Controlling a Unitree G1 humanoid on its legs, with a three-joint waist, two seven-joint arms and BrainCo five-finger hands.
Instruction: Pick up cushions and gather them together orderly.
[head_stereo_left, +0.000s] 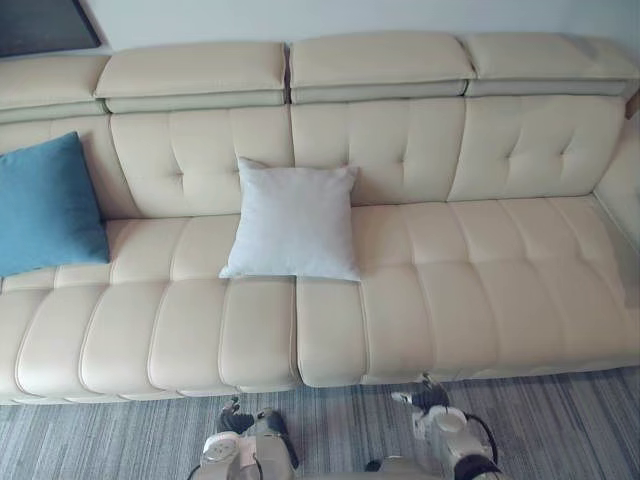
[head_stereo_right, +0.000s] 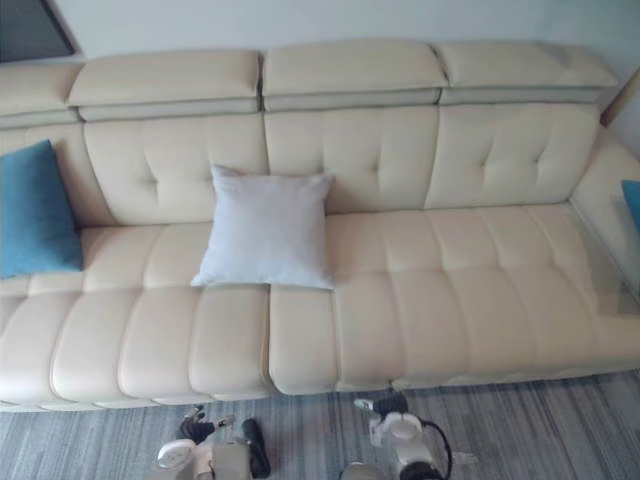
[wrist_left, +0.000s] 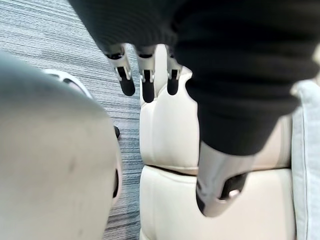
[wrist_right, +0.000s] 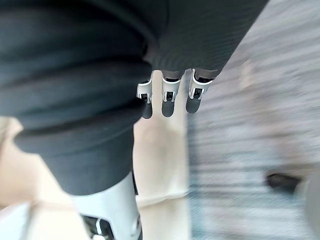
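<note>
A white cushion (head_stereo_left: 295, 220) leans upright against the backrest in the middle of the cream sofa (head_stereo_left: 480, 290). At the sofa's far left end a blue cushion (head_stereo_left: 45, 205) also leans on the backrest. A sliver of another blue cushion (head_stereo_right: 632, 200) shows at the far right arm. My left hand (head_stereo_left: 240, 420) and right hand (head_stereo_left: 428, 398) hang low over the carpet in front of the seat edge, well short of the cushions. In the wrist views the left hand's fingers (wrist_left: 145, 82) and the right hand's fingers (wrist_right: 167, 97) are straight and hold nothing.
A grey striped carpet (head_stereo_left: 560, 420) runs along the sofa's front. The seat to the right of the white cushion is bare. A dark panel (head_stereo_left: 40, 25) sits on the wall at the upper left.
</note>
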